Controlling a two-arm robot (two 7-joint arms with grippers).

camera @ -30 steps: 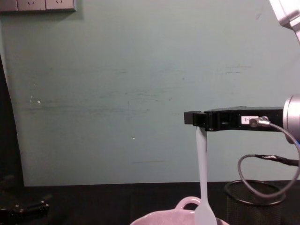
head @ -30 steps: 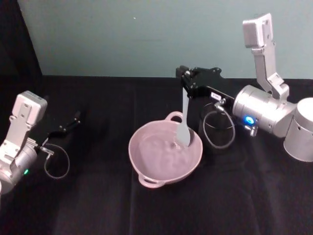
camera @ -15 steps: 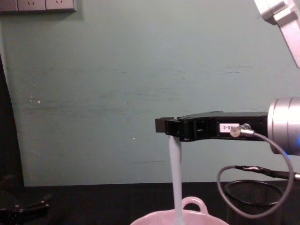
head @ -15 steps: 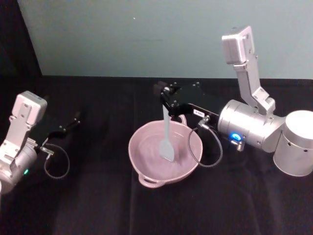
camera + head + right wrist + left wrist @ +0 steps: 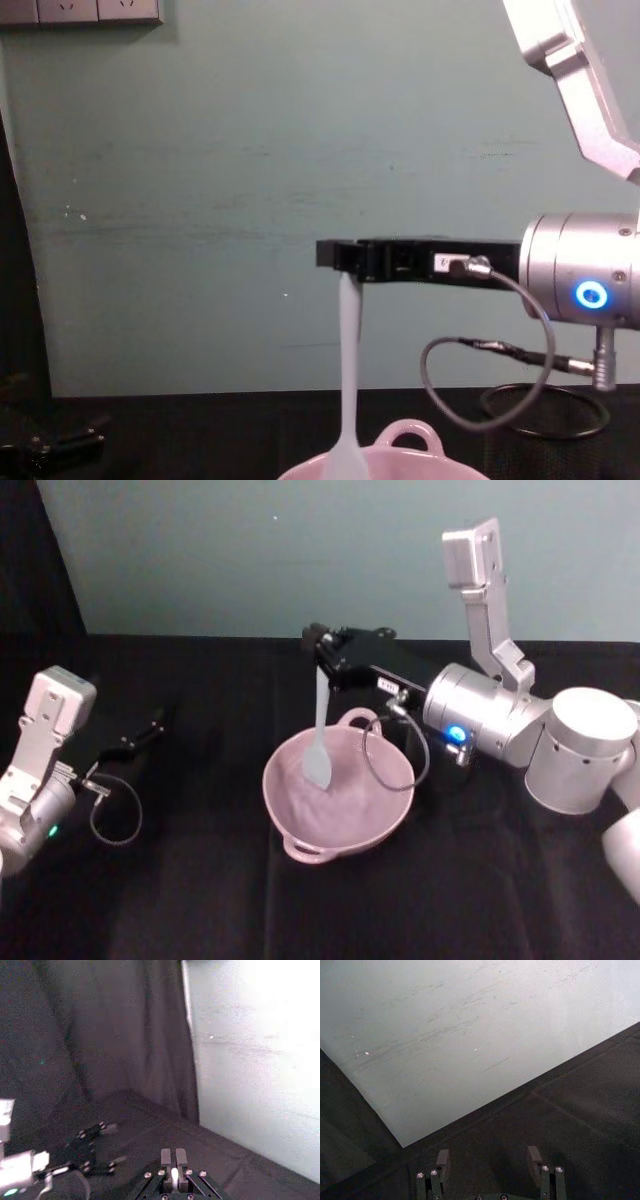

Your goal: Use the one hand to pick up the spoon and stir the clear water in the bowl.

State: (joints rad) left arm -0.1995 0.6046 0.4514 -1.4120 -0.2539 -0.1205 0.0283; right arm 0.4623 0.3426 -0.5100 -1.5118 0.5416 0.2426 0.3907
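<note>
Black cloth covers the table point(image 5: 200, 900). At its left side my left gripper point(image 5: 157, 718) rests parked, well apart from the work; in the left wrist view its two fingers point(image 5: 442, 1158) stand apart with nothing between them.

In the middle sits the pink bowl point(image 5: 268, 790). The white spoon point(image 5: 318, 725) hangs upright over it, with the paddle head down inside the bowl, at the left and rear part of it. One second ago this head was at the right wall of the bowl, and half a second ago near the centre, so the spoon has swept across the water from right to left. I judge that the stirring is already under way and that the pick-up is done.

The right gripper point(image 5: 316, 642) has travelled left with it. It reaches in level above the bowl's rear rim, and its fingers are pressed together on the top of the spoon handle. To continue, I would bring the stroke around without knocking the bowl wall.
</note>
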